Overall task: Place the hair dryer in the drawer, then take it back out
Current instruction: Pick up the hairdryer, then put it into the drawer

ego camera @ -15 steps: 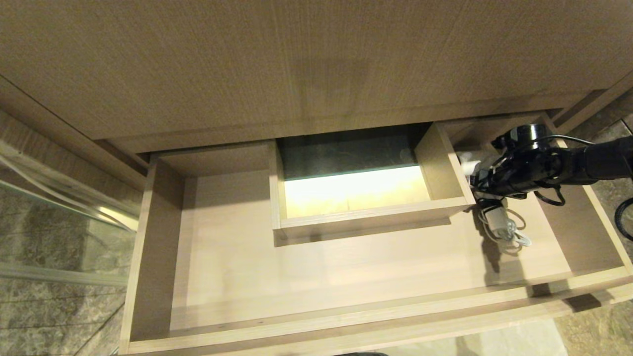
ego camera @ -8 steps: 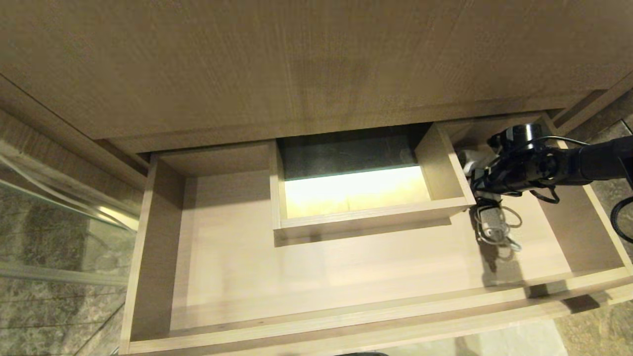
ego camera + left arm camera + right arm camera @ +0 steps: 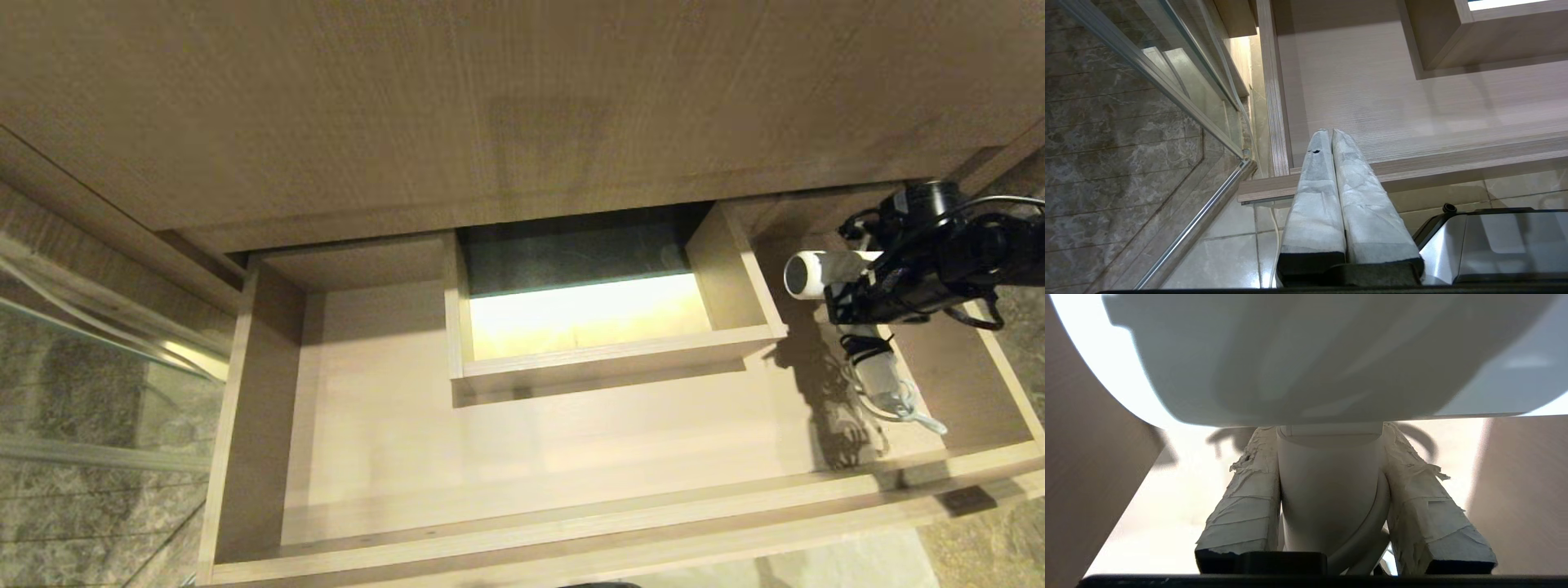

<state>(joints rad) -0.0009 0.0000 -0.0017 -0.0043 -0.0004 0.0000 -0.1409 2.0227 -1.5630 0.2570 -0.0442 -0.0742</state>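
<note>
The right gripper (image 3: pixel 853 286) is now carrying the hair dryer (image 3: pixel 824 273) clear of the floor of the drawer (image 3: pixel 506 457). A second ago the dryer was lying low against the right wall of the rectangular cut-out (image 3: pixel 735 269), mostly hidden under the gripper, with its bundled cord (image 3: pixel 886 384) resting on the drawer floor. Now the barrel is showing plainly, grey mouth facing the cut-out, and both gripper and dryer are sitting further from that wall, toward the drawer's right side. The cord is hanging below the handle and throwing a separate shadow on the floor beside the cut-out's front corner, which suggests it is coming up off the wood.

Judgement: the placing half of the task appears done, and the taking-out half is under way. The dryer is lifted but is not yet past the drawer's walls.

In the right wrist view the jaws are clamped on the straight handle (image 3: pixel 1331 498), one taped finger (image 3: pixel 1245 506) on each side, with the barrel (image 3: pixel 1306 355) lying across just beyond the fingertips.

The left gripper (image 3: pixel 1329 136) is parked outside the drawer's front left corner, well away from the cut-out, with its jaws pressed together on nothing.
</note>
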